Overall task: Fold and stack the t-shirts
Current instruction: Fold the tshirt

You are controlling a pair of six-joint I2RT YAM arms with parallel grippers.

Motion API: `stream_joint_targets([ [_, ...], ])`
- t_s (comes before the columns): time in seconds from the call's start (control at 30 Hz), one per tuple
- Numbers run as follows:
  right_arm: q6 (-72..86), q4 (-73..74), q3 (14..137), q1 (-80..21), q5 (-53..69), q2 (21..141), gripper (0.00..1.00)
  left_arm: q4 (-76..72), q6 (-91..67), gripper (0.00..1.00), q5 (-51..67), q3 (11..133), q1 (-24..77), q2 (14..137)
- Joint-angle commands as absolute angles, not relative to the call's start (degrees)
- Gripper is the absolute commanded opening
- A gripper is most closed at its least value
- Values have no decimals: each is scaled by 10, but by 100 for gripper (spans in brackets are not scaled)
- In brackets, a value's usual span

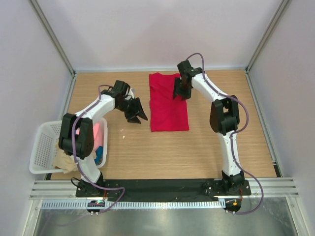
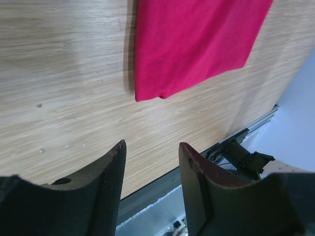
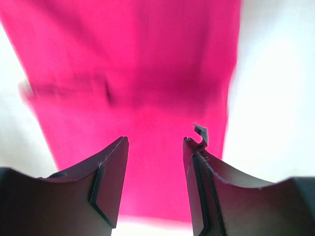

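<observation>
The left fingers (image 1: 137,114) are partly open, with a gap between them, and they hold nothing. They are not touching anything. Under them there is only the bare wood of the worktop (image 1: 197,152). The left arm (image 1: 96,105) reaches up from its base, bends at the elbow and points its fingers to the right. On the far left, a white basket (image 1: 42,147) sits at the edge of the worktop. It holds a pink t-shirt (image 1: 98,132), a beige t-shirt (image 1: 64,160) and a bit of a blue t-shirt (image 1: 100,156). The left arm hides part of them. The red t-shirt (image 1: 167,105) lies flat just to the right of the left fingers, close to them but apart. It lies right under the right fingers (image 1: 178,92). The right fingers are partly open too, and no cloth is between them. The right arm (image 1: 224,115) goes up from its base, bends, and reaches left with its fingers pointing down. The right wrist view is blurry, so I cannot tell if the tips touch the red cloth.
</observation>
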State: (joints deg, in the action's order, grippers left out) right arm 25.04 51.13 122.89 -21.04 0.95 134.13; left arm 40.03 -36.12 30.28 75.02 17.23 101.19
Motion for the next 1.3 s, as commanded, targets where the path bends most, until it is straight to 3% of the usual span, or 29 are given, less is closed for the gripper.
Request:
stream_joint_targets([
  [0.0, 234, 514, 1109, -201, 118, 1188, 55, 376, -380, 48, 342, 766, 194, 1043],
  [0.13, 223, 474, 901, -166, 187, 1077, 54, 376, -386, 48, 327, 742, 219, 1056],
  [0.4, 225, 382, 680, -137, 252, 991, 54, 305, -427, 45, 302, 651, 230, 1047],
  [0.7, 253, 295, 615, -115, 285, 1027, 53, 265, -443, 43, 278, 650, 230, 1073],
  [1.27, 253, 269, 620, -96, 279, 1078, 51, 250, -475, 42, 266, 692, 230, 1140],
])
